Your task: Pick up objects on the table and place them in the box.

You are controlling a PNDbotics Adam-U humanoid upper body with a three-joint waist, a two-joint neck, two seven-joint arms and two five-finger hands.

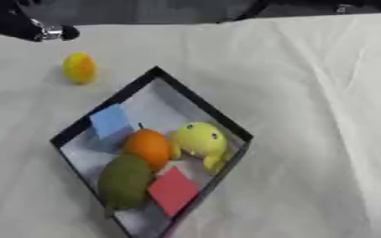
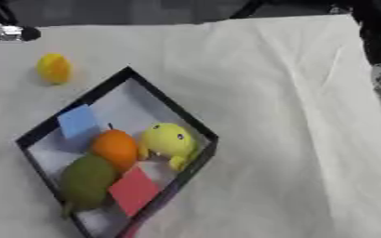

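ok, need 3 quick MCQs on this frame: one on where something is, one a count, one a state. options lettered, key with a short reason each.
1. Where is the yellow fruit?
A. on the cloth, outside the box, beyond its far-left edge
B. inside the box
C. in a hand

2. How many things lie in the box?
A. two
B. five
C. eight

3. What state is the left hand in, regarding the fruit?
A. curled round it
B. pressing it flat
C. apart from it, at the upper left corner

Key: 1 A, it sits alone on the cloth. 2 B, blue block, orange, yellow toy, green fruit, red block. 3 C, cloth shows between them.
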